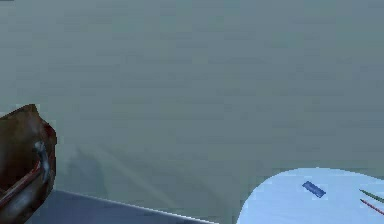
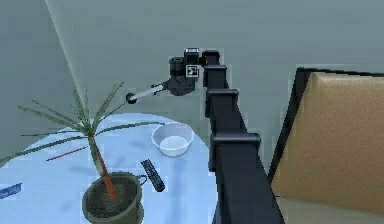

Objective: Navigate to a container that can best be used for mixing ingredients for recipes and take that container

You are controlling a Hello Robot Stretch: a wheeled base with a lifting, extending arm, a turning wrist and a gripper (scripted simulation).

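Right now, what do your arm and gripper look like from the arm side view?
The arm is a black square bar in stepped segments. One white square with black marks sits at its end, beside the dark-bodied gripper with thin pale fingers.

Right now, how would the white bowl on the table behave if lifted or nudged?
The white bowl looks small, rigid and seemingly empty, so probably light. Its smooth rounded wall may slip in a grip. Low and wide on the table, it would likely slide rather than tip.
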